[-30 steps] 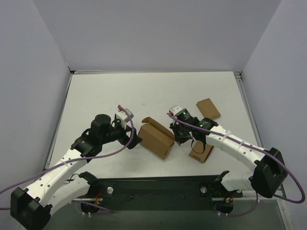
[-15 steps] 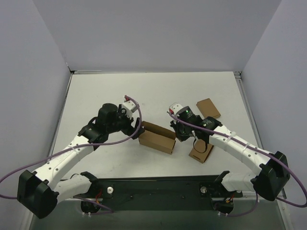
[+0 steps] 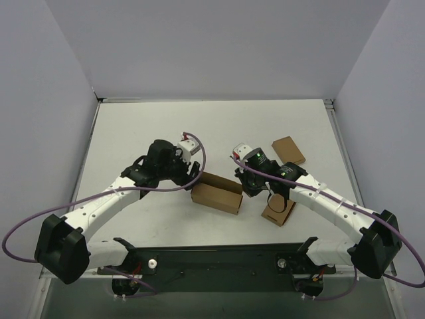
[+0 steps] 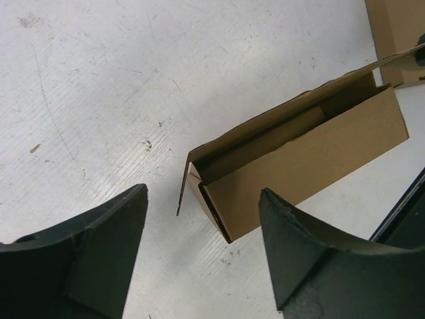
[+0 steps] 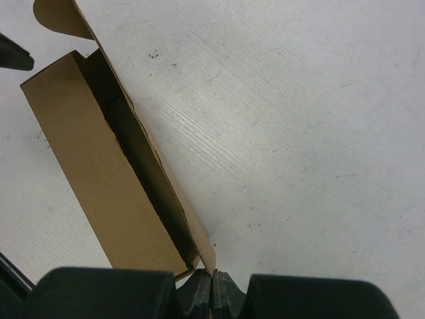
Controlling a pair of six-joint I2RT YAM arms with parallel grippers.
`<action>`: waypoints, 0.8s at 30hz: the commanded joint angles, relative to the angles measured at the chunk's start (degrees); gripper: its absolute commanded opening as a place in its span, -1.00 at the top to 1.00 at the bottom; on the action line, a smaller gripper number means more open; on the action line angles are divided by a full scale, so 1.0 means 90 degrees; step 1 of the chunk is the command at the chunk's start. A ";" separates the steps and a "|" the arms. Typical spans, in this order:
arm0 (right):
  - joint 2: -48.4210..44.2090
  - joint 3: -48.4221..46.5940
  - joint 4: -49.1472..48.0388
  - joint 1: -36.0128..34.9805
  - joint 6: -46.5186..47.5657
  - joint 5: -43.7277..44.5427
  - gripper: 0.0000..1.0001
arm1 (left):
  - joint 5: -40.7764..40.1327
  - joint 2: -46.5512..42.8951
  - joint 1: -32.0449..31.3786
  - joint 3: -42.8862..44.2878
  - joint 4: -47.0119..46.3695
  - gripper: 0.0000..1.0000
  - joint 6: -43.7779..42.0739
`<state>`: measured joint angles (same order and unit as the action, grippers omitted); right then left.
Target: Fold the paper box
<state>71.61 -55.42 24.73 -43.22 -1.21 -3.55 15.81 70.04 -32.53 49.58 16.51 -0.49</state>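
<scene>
Two grippers flank the paper box (image 3: 217, 193), which sits near the middle of the table (image 3: 146, 126), just ahead of the arm bases.

On the left, the left gripper (image 4: 204, 199) hangs over the box's left end with its jaws spread wide. It holds nothing, and the box's left end, with its loose end flap (image 4: 186, 183), lies between the fingers. If those jaws meet the box off-centre, one finger probably touches cardboard first. That would shove the light box along the table, or bend the flap outward instead of tucking it in. Pressing down on the hollow shell could also crush a wall.

On the right, the right gripper (image 5: 212, 287) is fully closed, pinching the thin edge of the box's open panel at the right end. That is a slim hold. A push from the left may pull the panel out of the pinch, crease it, or swing the box round that point. One small box (image 3: 279, 212) lies just under the right arm and could be nudged. Another small box (image 3: 288, 150) lies further back.

The paper box's long axis runs across the table from left to right, its right end slanting slightly toward the arms. Its open side appears to face upward and away, and the end flap at the left stands unfolded.
</scene>
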 commanded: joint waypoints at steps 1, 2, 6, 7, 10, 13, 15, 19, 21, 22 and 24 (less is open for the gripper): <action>-0.0213 -0.0200 0.0104 -0.0061 0.0086 -0.0035 1.00 | -0.0038 0.0303 0.0002 0.0399 -0.0067 -0.40 -0.0043; -0.0213 -0.0200 0.0104 -0.0070 0.0086 -0.0016 1.00 | -0.0058 0.0342 0.0002 0.0457 -0.0019 -0.29 -0.0033; -0.0213 -0.0190 0.0104 -0.0061 0.0076 0.0033 1.00 | -0.0292 0.0460 -0.0028 0.0497 0.0069 -0.04 0.0025; -0.0223 -0.0180 0.0104 -0.0061 0.0086 0.0043 1.00 | -0.0312 0.0460 -0.0028 0.0477 0.0079 0.01 0.0025; -0.0213 -0.0190 0.0104 -0.0061 0.0086 0.0102 1.00 | -0.0302 0.0460 -0.0067 0.0448 0.0060 0.10 0.0025; -0.0203 -0.0200 0.0104 -0.0070 0.0076 0.0160 1.00 | -0.0253 0.0567 -0.0106 0.0496 0.0118 0.34 0.0016; -0.0184 -0.0200 0.0104 -0.0061 0.0076 0.0199 1.00 | -0.0311 0.0616 -0.0116 0.0545 0.0206 0.51 0.0238; -0.0116 -0.0210 0.0114 -0.0070 0.0086 0.0219 1.00 | -0.0409 0.0694 -0.0174 0.0575 0.0333 0.68 0.0386; -0.0077 -0.0200 0.0123 -0.0070 0.0076 0.0238 1.00 | -0.0517 0.0723 -0.0203 0.0614 0.0450 0.70 0.0474; -0.0057 -0.0219 0.0114 -0.0061 0.0076 0.0238 1.00 | -0.0555 0.0753 -0.0213 0.0614 0.0489 0.72 0.0504; -0.0028 -0.0229 0.0123 -0.0061 0.0076 0.0258 1.00 | -0.0682 0.0782 -0.0262 0.0672 0.0577 0.81 0.0611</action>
<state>71.50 -55.42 24.91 -43.29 -1.19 -2.72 11.86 76.34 -34.11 52.49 19.51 2.57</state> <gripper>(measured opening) 0.036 0.127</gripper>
